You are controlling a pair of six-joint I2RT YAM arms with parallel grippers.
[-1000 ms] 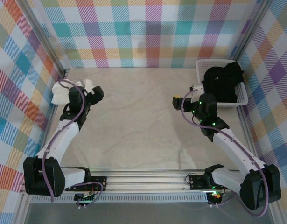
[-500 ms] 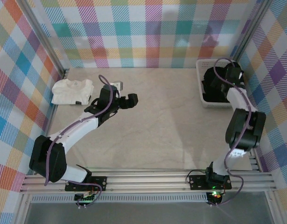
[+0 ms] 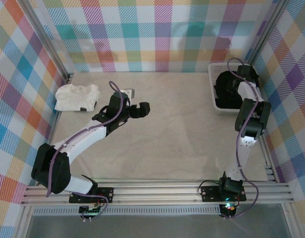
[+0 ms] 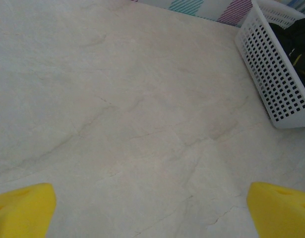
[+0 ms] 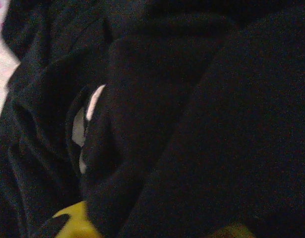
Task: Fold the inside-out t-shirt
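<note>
The inside-out t-shirt [image 3: 230, 90] is a crumpled black heap inside the white basket [image 3: 214, 106] at the back right. My right arm reaches over the basket, and my right gripper [image 5: 152, 229] is pushed down into the black cloth [image 5: 192, 124]. A bunched fold sits between its yellow fingers [image 5: 73, 224], which stand close together, shut on it. My left gripper [image 3: 137, 100] hovers open over the bare table left of centre. In the left wrist view its yellow fingertips [image 4: 23, 210] are wide apart with nothing between them, and the t-shirt [image 4: 298, 44] shows in the basket [image 4: 271, 64].
A smaller white folded t-shirt [image 3: 77, 96] lies at the back left of the table by the wall. Plaid walls close in the table [image 3: 172, 144] on three sides, with metal rails along the near edge.
My right arm swung from right of the table's centre to the basket, and its jaws closed into the black cloth. My left arm moved from the white garment toward the table's centre.
</note>
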